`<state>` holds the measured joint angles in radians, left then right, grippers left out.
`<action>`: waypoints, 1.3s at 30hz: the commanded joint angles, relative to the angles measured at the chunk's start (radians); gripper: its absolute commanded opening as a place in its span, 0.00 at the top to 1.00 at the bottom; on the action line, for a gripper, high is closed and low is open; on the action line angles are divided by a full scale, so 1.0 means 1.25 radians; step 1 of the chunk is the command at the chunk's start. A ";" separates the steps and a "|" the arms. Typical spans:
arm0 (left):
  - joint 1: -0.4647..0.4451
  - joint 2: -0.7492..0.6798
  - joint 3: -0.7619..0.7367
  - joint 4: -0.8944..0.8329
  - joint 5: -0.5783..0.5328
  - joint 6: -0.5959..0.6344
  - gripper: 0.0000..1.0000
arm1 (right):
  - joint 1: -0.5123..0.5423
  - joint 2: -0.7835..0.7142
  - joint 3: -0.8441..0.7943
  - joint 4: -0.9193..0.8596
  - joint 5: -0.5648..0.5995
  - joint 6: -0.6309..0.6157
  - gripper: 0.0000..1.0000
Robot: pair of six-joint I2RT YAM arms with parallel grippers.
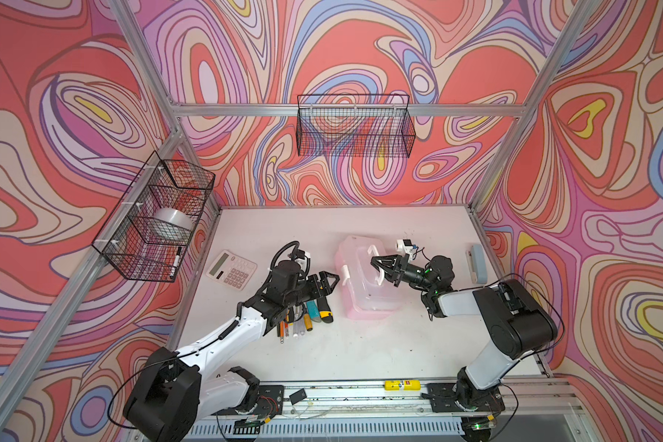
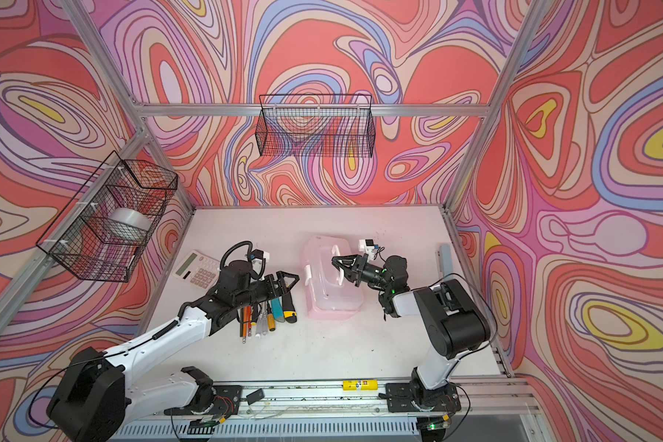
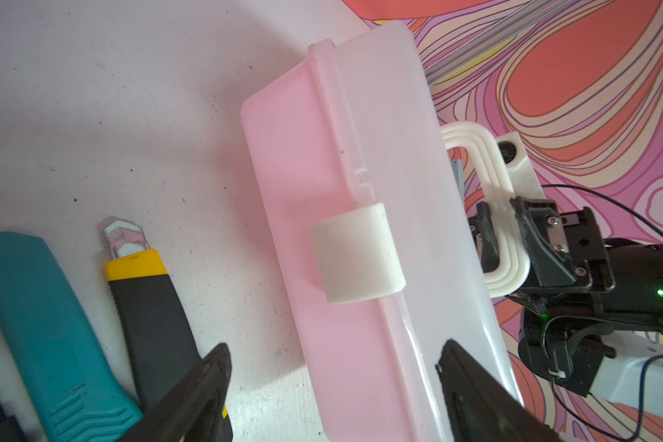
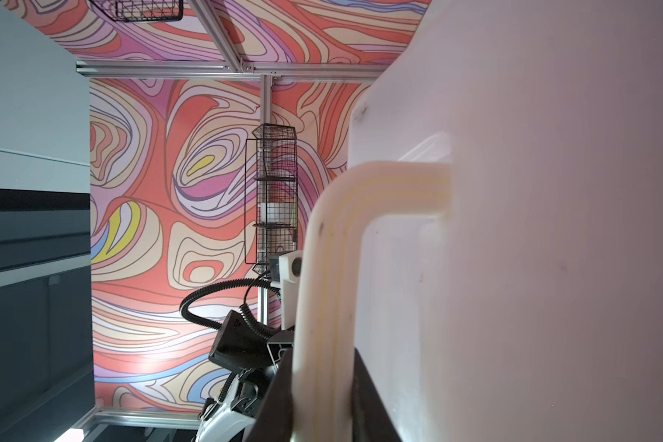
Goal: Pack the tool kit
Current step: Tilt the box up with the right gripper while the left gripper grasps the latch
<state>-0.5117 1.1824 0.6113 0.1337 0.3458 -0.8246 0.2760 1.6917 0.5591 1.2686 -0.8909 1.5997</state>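
Observation:
The tool kit (image 1: pixel 364 291) is a pink box with a translucent lid, lying mid-table in both top views, and its lid is down. My right gripper (image 1: pixel 378 269) is shut on its white handle (image 4: pixel 330 268), which runs between the two dark fingers (image 4: pixel 280 394). My left gripper (image 3: pixel 333 352) stands open at the box's left long side, below the white latch (image 3: pixel 356 254), with nothing between its fingers. A teal utility knife (image 3: pixel 43 325) and a yellow-black one (image 3: pixel 150 302) lie beside it. Screwdrivers and orange pens (image 1: pixel 289 329) lie partly under the left arm.
A pink calculator (image 1: pixel 232 269) lies at the left. At the right edge sits a grey-blue stapler (image 1: pixel 477 264). Wire baskets hang on the back wall (image 1: pixel 355 126) and the left wall (image 1: pixel 157 218). A yellow object (image 1: pixel 402 384) rests on the front rail.

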 commanded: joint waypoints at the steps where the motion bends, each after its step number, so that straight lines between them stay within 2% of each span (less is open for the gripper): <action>1: -0.006 -0.016 -0.016 0.049 0.008 -0.025 0.15 | -0.004 -0.009 0.023 0.177 -0.027 0.060 1.00; 10: -0.007 0.056 -0.027 0.164 0.041 -0.072 0.18 | -0.005 0.037 0.026 0.177 -0.054 0.059 1.00; 30: -0.027 0.238 -0.004 0.376 0.103 -0.163 0.22 | -0.021 0.103 0.001 0.176 -0.027 0.049 1.00; 34: -0.029 0.281 -0.003 0.450 0.119 -0.198 0.23 | -0.024 0.114 0.014 0.177 -0.037 0.052 1.00; 39: -0.029 0.335 -0.016 0.616 0.139 -0.261 0.25 | -0.024 0.132 0.028 0.178 -0.053 0.053 1.00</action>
<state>-0.5419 1.5673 0.5930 0.7269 0.4808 -1.0832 0.2443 1.8301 0.5743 1.4631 -0.9436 1.6665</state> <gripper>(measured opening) 0.759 0.185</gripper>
